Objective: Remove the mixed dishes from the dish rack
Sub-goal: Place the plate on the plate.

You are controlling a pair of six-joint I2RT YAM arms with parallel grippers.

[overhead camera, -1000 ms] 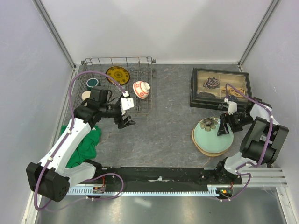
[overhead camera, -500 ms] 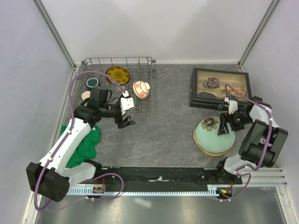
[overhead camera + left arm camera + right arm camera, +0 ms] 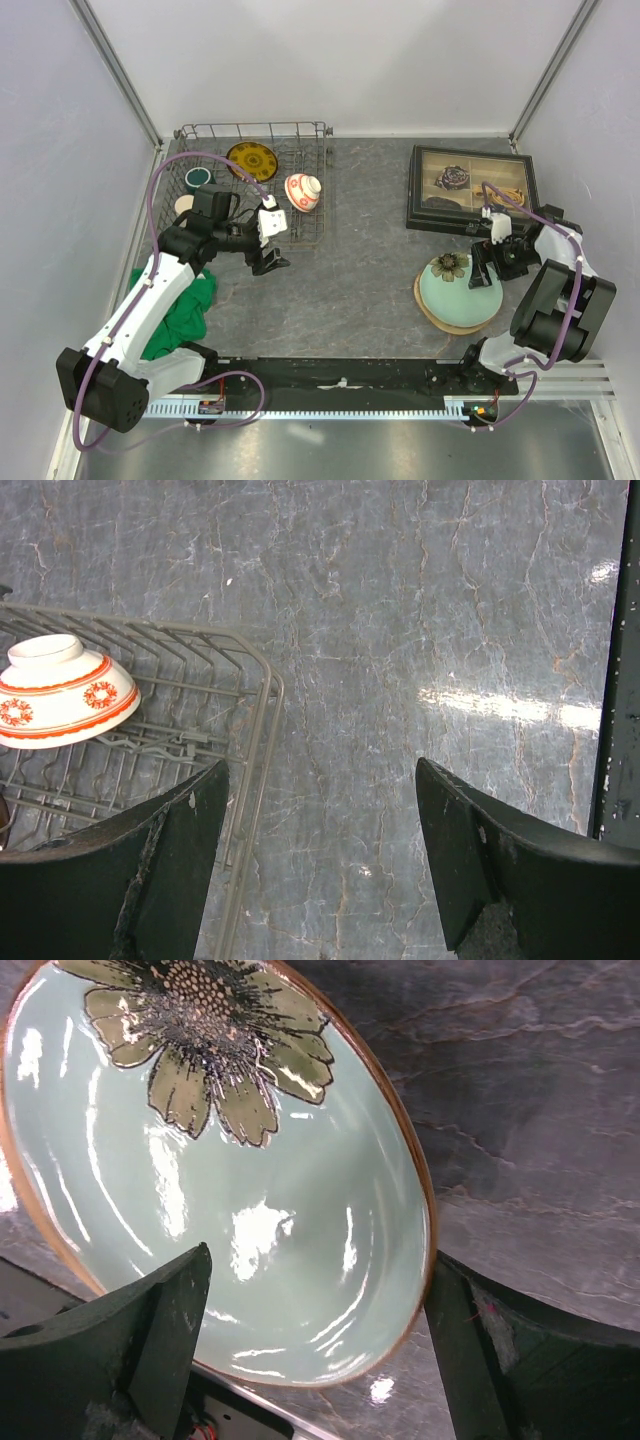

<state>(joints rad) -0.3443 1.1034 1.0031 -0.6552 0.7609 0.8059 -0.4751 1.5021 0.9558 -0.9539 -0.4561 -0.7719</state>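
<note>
The grey wire dish rack point(image 3: 300, 228) stands at the back left. It holds a yellow-gold patterned dish point(image 3: 251, 160), a dark green mug point(image 3: 198, 178), a beige cup point(image 3: 184, 205) and a small red-and-white bowl point(image 3: 302, 192) lying upside down point(image 3: 60, 690). My left gripper point(image 3: 268, 262) hovers open over the rack's near right corner point(image 3: 255, 780), with bare table between its fingers point(image 3: 320, 770). At the right, a pale green plate point(image 3: 456, 292) with a flower print sits tilted, its cream underside showing. My right gripper point(image 3: 487, 270) is open and straddles that plate's edge point(image 3: 230, 1190) without gripping it point(image 3: 320, 1260).
A dark-framed box with trinkets point(image 3: 470, 188) stands behind the green plate. A green cloth point(image 3: 185, 310) lies under the left arm at the table's left edge. White walls close in the back and sides. Grey marbled table lies between rack and plate.
My right gripper's jaws have spread wider around the green plate's edge, and its wrist has shifted slightly. The left arm and the dishes in the rack have not moved.
</note>
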